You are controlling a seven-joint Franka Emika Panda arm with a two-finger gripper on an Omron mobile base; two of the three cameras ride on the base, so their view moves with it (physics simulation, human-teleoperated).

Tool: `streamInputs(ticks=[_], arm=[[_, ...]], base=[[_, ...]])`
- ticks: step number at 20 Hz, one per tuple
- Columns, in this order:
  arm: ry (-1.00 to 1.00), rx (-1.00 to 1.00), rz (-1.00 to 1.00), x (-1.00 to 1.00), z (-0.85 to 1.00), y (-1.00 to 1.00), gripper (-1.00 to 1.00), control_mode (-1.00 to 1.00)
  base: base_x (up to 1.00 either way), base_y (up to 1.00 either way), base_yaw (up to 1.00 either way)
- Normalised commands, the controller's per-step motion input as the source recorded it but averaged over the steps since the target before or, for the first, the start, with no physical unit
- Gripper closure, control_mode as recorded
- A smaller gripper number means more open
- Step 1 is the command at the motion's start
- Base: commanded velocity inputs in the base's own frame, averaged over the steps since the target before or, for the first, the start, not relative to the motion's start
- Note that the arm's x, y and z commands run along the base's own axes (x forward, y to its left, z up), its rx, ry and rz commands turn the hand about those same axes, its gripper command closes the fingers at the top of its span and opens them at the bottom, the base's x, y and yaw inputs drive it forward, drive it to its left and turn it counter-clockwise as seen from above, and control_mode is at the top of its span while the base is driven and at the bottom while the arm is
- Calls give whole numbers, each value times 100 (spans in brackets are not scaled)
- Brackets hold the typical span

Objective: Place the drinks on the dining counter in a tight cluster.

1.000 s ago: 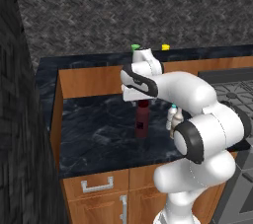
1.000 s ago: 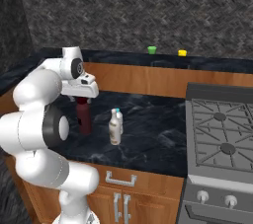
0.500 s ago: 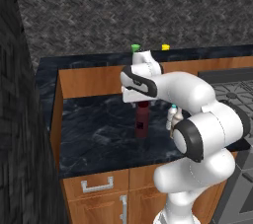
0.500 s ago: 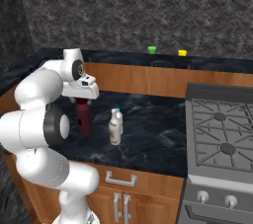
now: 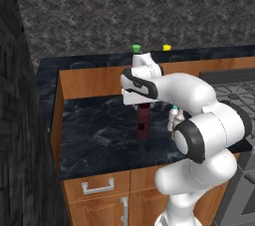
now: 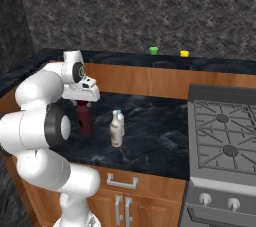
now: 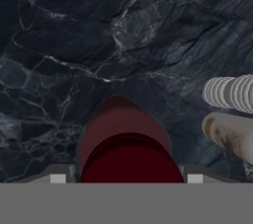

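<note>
- On the dining counter (image 5: 94, 135), the dark maroon bottle (image 5: 144, 123) stands upright with the gripper (image 5: 143, 104) straight over its top; the right base view shows the same bottle (image 6: 84, 118) under the hand (image 6: 82, 102).
- From the hand view, the maroon bottle's cap (image 7: 129, 161) sits between the two finger tips (image 7: 58, 174), which flank it closely on either side. Whether the pads are pressing on it I cannot tell, so I treat the grip as unconfirmed.
- Just beside the maroon bottle, towards the stove (image 6: 225, 141), stand the slim tan bottle (image 6: 116, 130) and the short clear bottle with its light-blue cap (image 6: 119, 113); these two look to be touching or nearly so, while the maroon one is near but apart.
- Judging by this layout, the step in hand is taking hold of the maroon bottle to bring it against the pair.
- To do it well: keep the fingers centred on the neck, close squarely, and lift only slightly.
- Move it sideways gently; the tan bottle is slim and would probably tip if bumped.
- Set it down upright, then let go.
</note>
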Motion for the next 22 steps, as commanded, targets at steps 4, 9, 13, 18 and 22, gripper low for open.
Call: streamInputs(ticks=[4, 9, 13, 18, 22], arm=[[2, 0, 2, -6, 7, 0, 100, -100], [-4, 0, 0, -32, 42, 0, 100, -100], [-1, 0, 0, -41, 45, 0, 100, -100], [0, 5, 0, -45, 39, 0, 100, -100], [0, 1, 0, -45, 25, 0, 100, -100]], base=[[0, 0, 0], [0, 0, 0], [0, 0, 0], [0, 0, 0], [0, 0, 0]])
